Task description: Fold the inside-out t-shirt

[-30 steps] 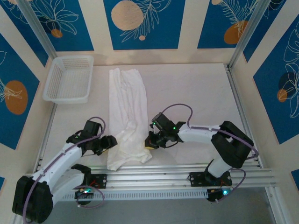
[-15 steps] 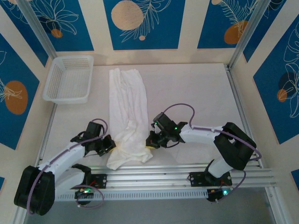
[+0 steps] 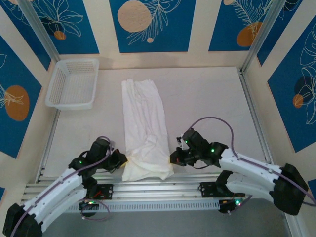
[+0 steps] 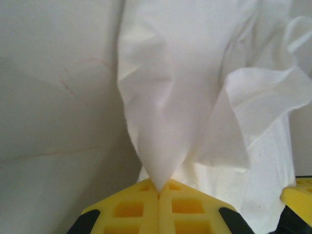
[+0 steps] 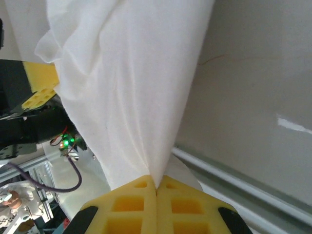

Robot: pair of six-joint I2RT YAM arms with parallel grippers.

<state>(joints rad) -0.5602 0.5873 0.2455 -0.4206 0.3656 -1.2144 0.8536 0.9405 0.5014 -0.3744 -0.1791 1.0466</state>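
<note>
Left gripper (image 3: 121,161) and right gripper (image 3: 173,159) are each pinching a near corner of the limp, thin t-shirt (image 3: 144,123) by the table (image 3: 212,98) front edge.

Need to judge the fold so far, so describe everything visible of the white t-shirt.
The t-shirt is plain white, thin, wrinkly cloth, gathered into a long narrow strip lying lengthwise on the table. Its far end lies flat; its near end is bunched and creased. The left gripper and right gripper, both shut, each pinch a near corner.
</note>
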